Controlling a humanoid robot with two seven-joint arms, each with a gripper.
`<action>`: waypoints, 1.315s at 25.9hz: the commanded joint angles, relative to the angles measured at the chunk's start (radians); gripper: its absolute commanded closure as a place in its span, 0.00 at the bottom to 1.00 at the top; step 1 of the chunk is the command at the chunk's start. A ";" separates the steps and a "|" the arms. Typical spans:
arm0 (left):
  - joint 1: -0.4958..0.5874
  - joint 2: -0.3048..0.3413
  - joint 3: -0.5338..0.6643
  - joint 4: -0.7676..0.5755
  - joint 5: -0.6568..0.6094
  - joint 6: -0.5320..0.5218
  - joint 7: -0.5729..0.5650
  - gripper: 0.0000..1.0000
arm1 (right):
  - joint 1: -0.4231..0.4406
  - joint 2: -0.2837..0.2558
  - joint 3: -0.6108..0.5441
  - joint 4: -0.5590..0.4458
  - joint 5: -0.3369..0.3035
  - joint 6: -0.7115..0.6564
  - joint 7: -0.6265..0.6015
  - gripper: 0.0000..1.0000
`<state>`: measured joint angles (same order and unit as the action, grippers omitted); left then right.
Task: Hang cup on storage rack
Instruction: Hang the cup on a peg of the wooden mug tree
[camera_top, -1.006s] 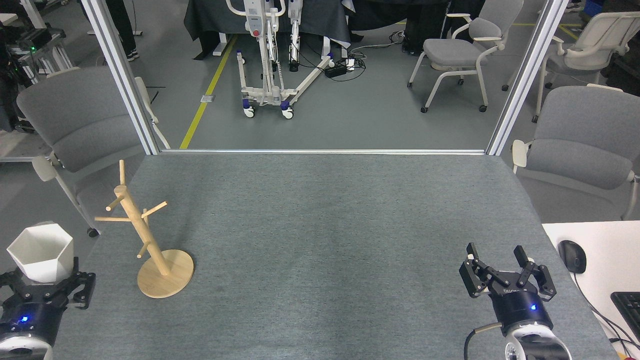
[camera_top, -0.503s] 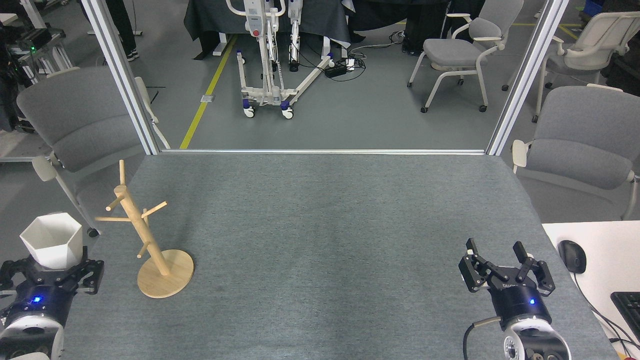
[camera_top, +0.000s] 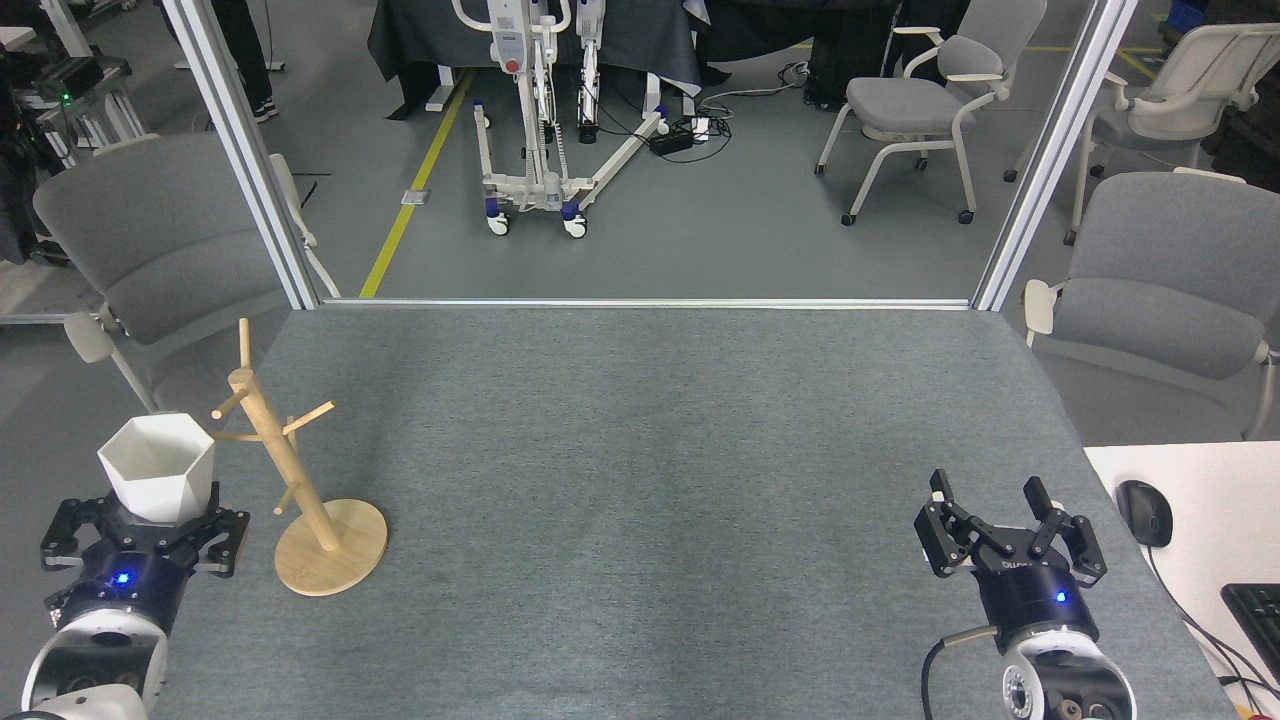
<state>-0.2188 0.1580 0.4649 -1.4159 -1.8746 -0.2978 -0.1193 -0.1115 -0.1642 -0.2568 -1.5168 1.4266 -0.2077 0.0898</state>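
**Cup held upright beside the rack, at the bench's left edge**

The cup (camera_top: 158, 481), white with a hexagonal rim and faceted sides, sits mouth-up in the left gripper (camera_top: 145, 528), whose jaws are clamped on its lower part. Its handle cannot be made out from the head view. The cup is held above the left edge of the bench (camera_top: 660, 480), just beside the storage rack (camera_top: 300, 480). In the picture its right rim overlaps the tip of one thin peg that points left from the post; whether they touch cannot be told.

The storage rack stands on its round disc base near the bench's front-left corner. Its post looks tilted up and to the left from this viewpoint, with several thin pegs angling off both sides. No cup hangs on any peg.

The left arm rises from the bottom-left corner, with a blue light glowing on the gripper body below the cup.

Well apart, at the front right of the bench, the right gripper (camera_top: 1008, 520) points level, away from the camera, with its jaws apart and nothing between them; it also shows a blue light.

The bench is covered in grey felt-like cloth. To its right, a white desk (camera_top: 1190, 520) carries a black mouse (camera_top: 1144, 512) and the corner of a keyboard (camera_top: 1258, 612). Grey chairs (camera_top: 1170, 270) stand around the bench on the grey floor.
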 joint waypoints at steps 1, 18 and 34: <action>0.001 0.002 -0.031 -0.008 -0.014 -0.001 0.000 1.00 | 0.000 -0.001 -0.001 0.001 0.000 -0.001 -0.001 0.00; 0.004 -0.006 -0.089 0.006 -0.052 0.008 -0.039 0.61 | 0.001 -0.006 -0.001 0.009 0.000 -0.001 -0.001 0.00; 0.007 -0.005 -0.084 0.064 -0.040 0.012 -0.025 0.02 | 0.001 -0.006 -0.001 0.040 0.000 -0.001 -0.001 0.00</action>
<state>-0.2123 0.1526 0.3777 -1.3656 -1.9162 -0.2842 -0.1448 -0.1110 -0.1707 -0.2577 -1.4810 1.4266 -0.2089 0.0890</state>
